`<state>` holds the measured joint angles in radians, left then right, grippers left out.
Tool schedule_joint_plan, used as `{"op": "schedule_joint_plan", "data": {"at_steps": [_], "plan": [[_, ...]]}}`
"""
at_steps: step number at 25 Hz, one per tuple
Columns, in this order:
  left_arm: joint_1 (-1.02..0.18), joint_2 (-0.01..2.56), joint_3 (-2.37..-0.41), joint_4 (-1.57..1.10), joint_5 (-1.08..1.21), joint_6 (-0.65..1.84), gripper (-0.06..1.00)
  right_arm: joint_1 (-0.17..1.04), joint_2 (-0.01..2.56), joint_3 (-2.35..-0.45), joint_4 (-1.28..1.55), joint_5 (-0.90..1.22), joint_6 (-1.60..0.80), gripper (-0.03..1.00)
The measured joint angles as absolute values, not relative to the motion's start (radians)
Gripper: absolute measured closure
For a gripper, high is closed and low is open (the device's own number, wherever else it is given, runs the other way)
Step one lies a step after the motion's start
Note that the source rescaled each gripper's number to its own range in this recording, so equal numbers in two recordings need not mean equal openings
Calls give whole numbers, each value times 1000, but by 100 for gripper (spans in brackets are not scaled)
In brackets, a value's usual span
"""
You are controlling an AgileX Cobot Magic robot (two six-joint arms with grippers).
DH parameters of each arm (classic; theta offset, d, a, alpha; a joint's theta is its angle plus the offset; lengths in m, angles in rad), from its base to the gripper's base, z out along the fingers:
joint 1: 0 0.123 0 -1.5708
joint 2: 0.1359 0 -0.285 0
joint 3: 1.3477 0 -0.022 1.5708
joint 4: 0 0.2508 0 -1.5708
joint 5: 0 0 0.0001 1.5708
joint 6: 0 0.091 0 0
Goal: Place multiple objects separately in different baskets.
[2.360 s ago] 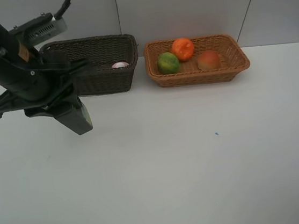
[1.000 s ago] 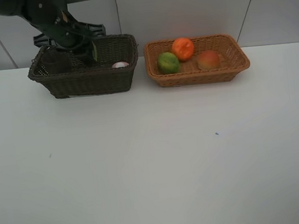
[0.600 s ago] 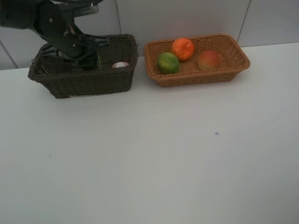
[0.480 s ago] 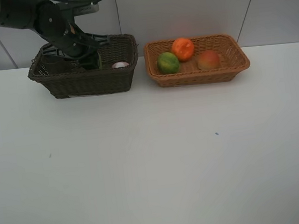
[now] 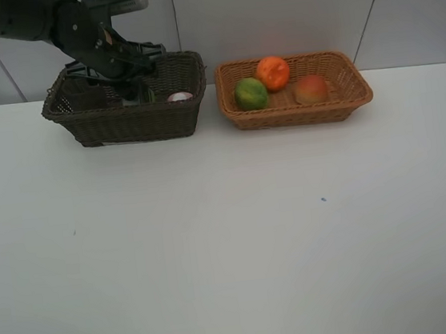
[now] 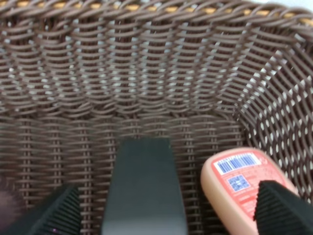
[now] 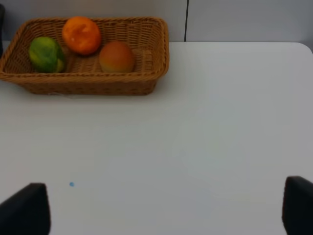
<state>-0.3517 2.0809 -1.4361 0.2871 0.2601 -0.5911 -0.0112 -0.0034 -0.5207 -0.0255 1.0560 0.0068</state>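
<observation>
My left gripper (image 5: 135,92) reaches down into the dark brown basket (image 5: 137,122) at the back left. In the left wrist view it is open (image 6: 166,213), its two fingertips (image 6: 54,215) standing wide on either side of the black square bottle (image 6: 144,186), which lies on the basket floor (image 6: 146,73). Beside it lies the pink bottle (image 6: 244,181), whose labelled face shows above the rim. The tan basket (image 5: 298,116) holds the orange (image 5: 273,72), the green fruit (image 5: 251,93) and the peach (image 5: 311,89). My right gripper (image 7: 161,210) is open over bare table.
The two baskets stand side by side along the back of the white table (image 5: 230,231), close to the wall. In the right wrist view the tan basket (image 7: 98,83) lies ahead and to one side of the fingertips (image 7: 24,208). A small blue speck (image 5: 323,199) marks the tabletop.
The left arm carried the black bottle from over the table into the dark basket and lowered it. Its jaws have now opened and the bottle lies free on the basket floor.
</observation>
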Motion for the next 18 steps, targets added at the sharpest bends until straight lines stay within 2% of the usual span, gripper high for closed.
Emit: {"op": "schedule_joint_plan", "data": {"at_steps": [10,18], "plan": [[-352,2010,-1436,287,272,-590,1,-11,-3,-521,-26,1056,7,-3],[-352,1766,-1382,344,350,-569,0,-11,-3,-521,-26,1056,7,-3]]}}
